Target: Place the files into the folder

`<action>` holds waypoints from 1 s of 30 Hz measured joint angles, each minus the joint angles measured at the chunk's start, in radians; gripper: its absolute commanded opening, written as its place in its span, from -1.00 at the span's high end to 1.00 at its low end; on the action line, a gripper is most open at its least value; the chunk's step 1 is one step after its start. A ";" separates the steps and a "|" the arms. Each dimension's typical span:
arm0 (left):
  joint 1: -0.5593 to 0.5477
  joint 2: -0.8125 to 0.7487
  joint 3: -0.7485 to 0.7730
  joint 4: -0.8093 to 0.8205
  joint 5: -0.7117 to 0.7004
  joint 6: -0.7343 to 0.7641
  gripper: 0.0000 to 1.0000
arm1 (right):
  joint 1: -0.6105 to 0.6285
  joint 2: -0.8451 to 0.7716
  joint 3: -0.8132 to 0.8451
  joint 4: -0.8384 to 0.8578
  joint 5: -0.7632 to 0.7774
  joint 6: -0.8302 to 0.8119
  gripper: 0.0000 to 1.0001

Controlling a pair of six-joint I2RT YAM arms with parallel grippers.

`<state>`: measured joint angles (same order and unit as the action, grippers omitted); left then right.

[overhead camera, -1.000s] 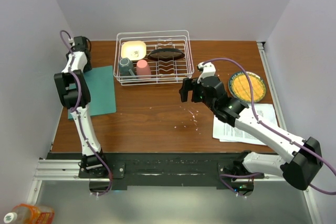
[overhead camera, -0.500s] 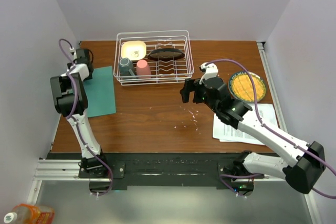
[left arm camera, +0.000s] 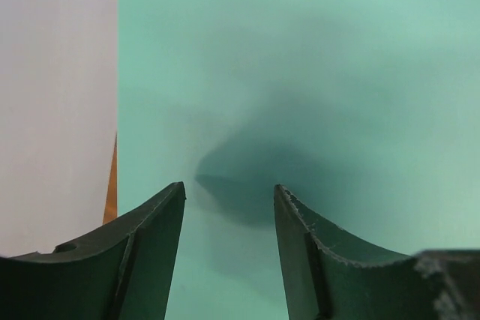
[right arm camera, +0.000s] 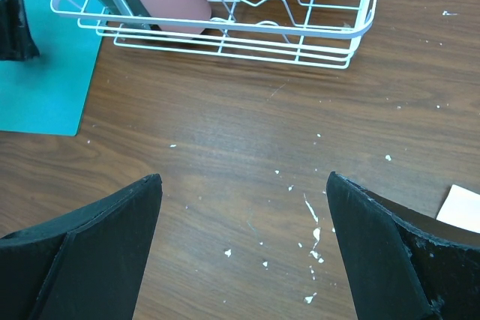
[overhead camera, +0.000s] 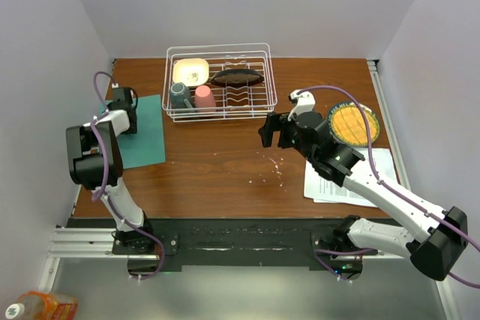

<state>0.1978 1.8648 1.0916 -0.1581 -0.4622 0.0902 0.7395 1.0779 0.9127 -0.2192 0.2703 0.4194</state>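
The teal-green folder lies shut and flat at the table's left side. It fills the left wrist view and shows in the right wrist view. My left gripper hovers just over the folder's left part, jaws apart and empty. The files, white printed sheets, lie at the right side, partly under my right arm; one corner shows in the right wrist view. My right gripper is open and empty above the bare middle of the table.
A white wire dish rack at the back holds a grey cup, a pink cup, a cream bowl and a dark plate. A yellow plate sits at the right beyond the files. White crumbs dot the wood. Walls close in on both sides.
My left gripper has moved from the back left corner towards the near side and now sits over the folder. My right gripper has barely moved.
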 measured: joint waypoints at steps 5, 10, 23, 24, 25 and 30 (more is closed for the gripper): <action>0.065 -0.043 0.060 -0.186 0.127 -0.021 -0.19 | 0.000 0.000 -0.013 -0.003 0.000 0.005 -0.89; 0.129 -0.042 0.148 -0.254 0.182 -0.030 -0.20 | 0.000 -0.004 -0.022 -0.008 0.000 0.005 -0.89; 0.263 0.031 0.275 -0.303 0.316 -0.067 -0.22 | 0.000 -0.022 -0.039 -0.013 0.000 0.005 -0.87; 0.279 0.042 0.283 -0.302 0.325 -0.072 -0.22 | 0.000 -0.023 -0.040 -0.013 0.000 0.005 -0.87; 0.295 0.053 0.286 -0.299 0.332 -0.077 -0.22 | 0.000 -0.026 -0.043 -0.013 0.000 0.005 -0.87; 0.329 0.088 0.274 -0.304 0.375 -0.069 -0.22 | 0.002 -0.027 -0.050 -0.015 0.000 0.005 -0.87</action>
<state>0.5266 1.9526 1.3655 -0.4625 -0.0868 0.0208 0.7414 1.0512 0.8627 -0.2340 0.2707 0.4244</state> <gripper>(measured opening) 0.613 0.938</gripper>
